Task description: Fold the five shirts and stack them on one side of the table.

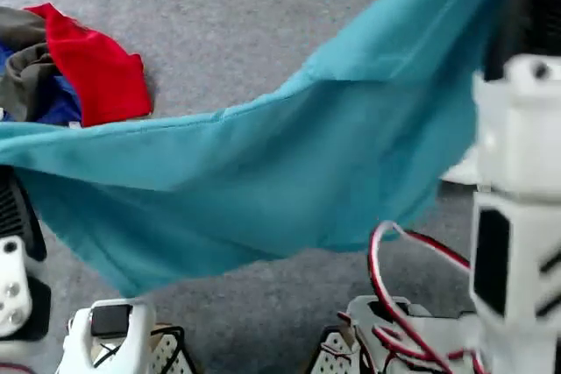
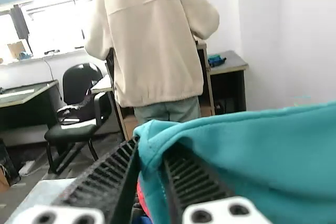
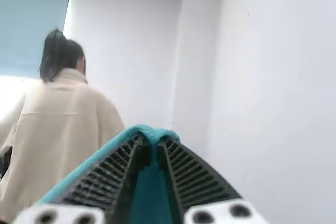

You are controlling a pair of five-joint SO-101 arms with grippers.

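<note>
The left gripper point(image 2: 149, 148) and right gripper point(image 3: 149, 141) each pinch an edge of the teal cotton shirt point(image 1: 263, 172), stretched above the grey felt table point(image 1: 263, 32), while a crumpled pile of red, grey and blue shirts point(image 1: 83, 76) lies unfolded far left, so folding looks barely begun.

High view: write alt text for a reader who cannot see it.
A teal shirt hangs spread in the air over the grey table, sloping up from the left edge to the upper right. Behind it, at the table's left, a red shirt lies on a heap of clothes; a white arm stands near the camera at right.
</note>
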